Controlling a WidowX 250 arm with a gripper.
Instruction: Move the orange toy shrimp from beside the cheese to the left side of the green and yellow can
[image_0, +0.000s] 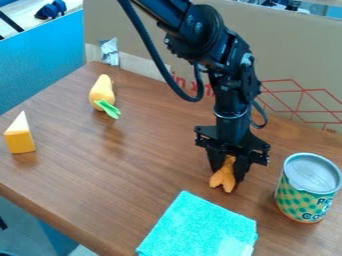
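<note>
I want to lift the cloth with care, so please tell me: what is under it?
The turquoise cloth lies on the brown table, whose wood shows along its visible edges. Whether anything else is beneath cannot be seen, because the cloth covers that part.

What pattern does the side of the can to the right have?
Rows of green dots on the can, seen best in the camera view.
</note>
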